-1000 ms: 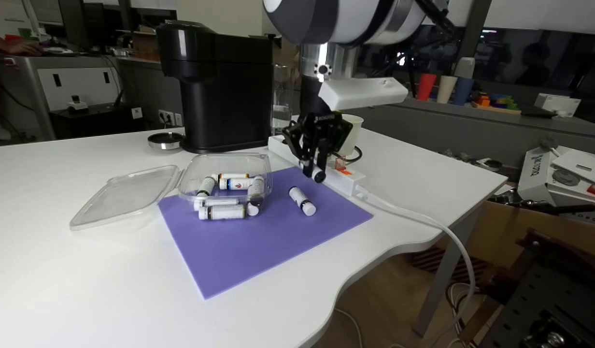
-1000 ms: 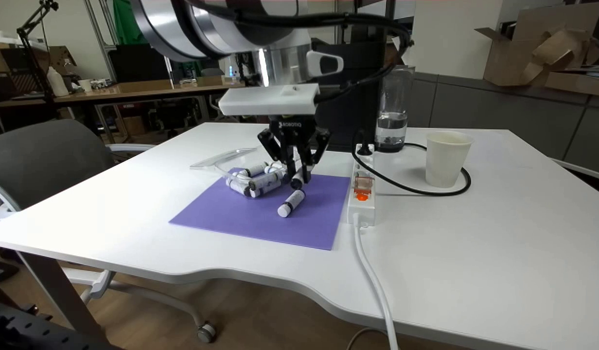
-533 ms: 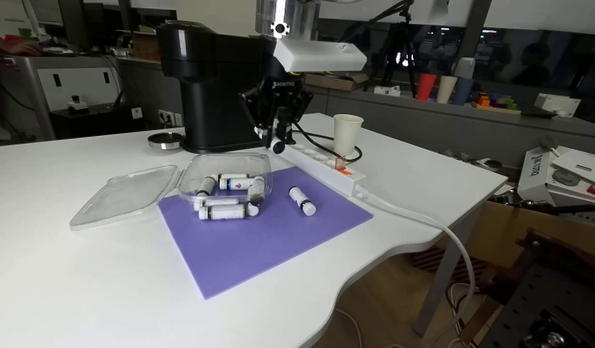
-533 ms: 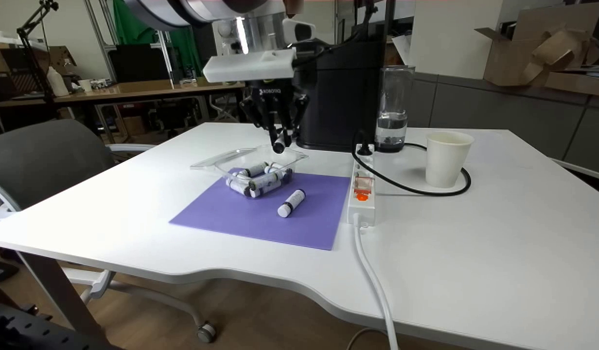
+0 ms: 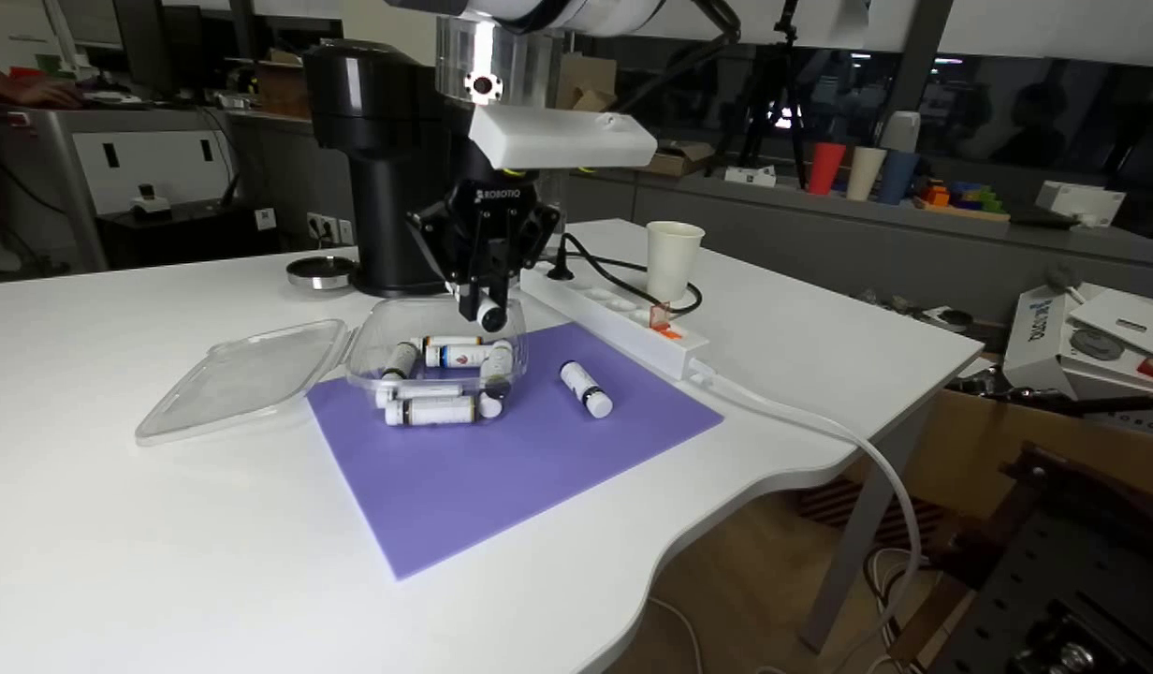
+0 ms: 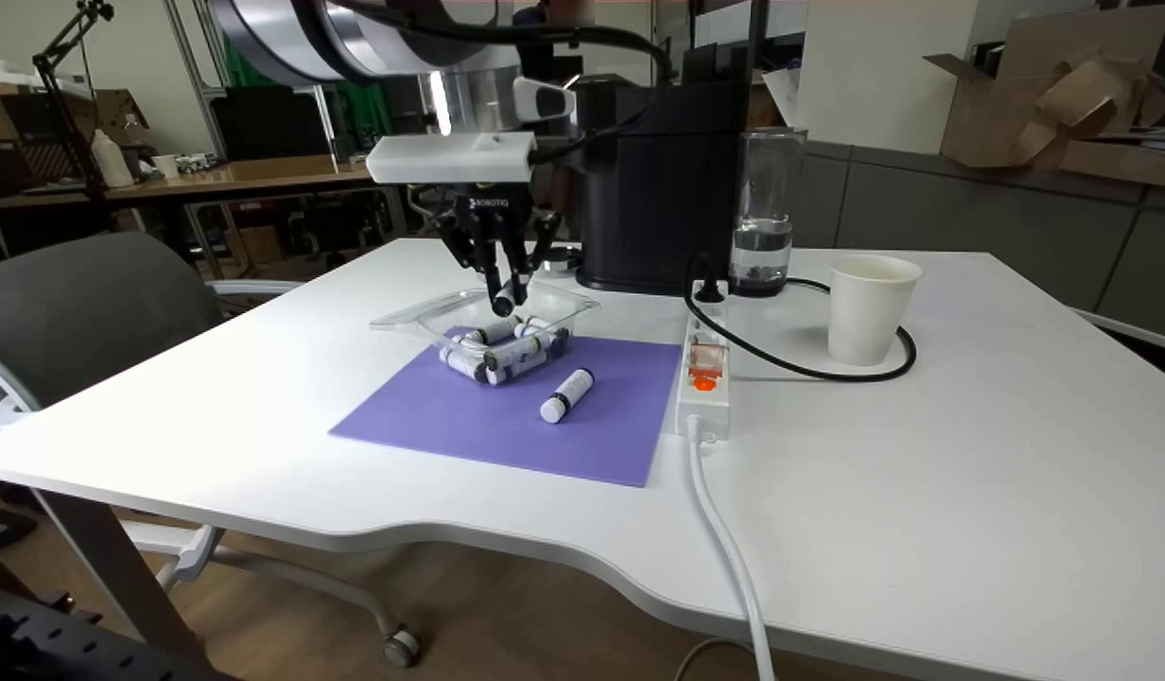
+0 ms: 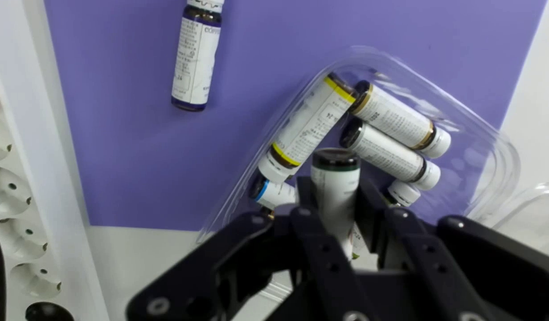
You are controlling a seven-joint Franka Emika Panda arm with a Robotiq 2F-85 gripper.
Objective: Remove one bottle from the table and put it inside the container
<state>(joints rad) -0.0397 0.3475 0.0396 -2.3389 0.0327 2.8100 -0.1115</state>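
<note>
My gripper (image 5: 480, 301) is shut on a bottle (image 5: 490, 316), a small white-labelled vial with a dark end. In both exterior views it holds the bottle tilted above the container (image 5: 375, 328), a clear plastic tray, apart from the bottles inside. In the wrist view the held bottle (image 7: 335, 178) is pinched between both fingers, its dark end facing forward, over the tray (image 7: 470, 156). Several similar bottles (image 7: 308, 127) lie in the tray. Another bottle (image 5: 586, 388) lies alone on the purple mat. The white table (image 6: 876, 492) is under everything; the fingers hide part of the tray in the wrist view.
The tray's open lid (image 5: 244, 384) lies beside it. A white power strip (image 6: 704, 378) with a cable runs along the mat (image 5: 502, 496). A black machine (image 5: 389, 206) stands behind the tray. A paper cup (image 6: 868, 307) and a glass carafe (image 6: 762, 218) stand beyond the strip.
My gripper, holding the bottle, rose from near the loose bottle, moved left toward the tray, then came lower over it. The other bottles and the tray have not moved.
</note>
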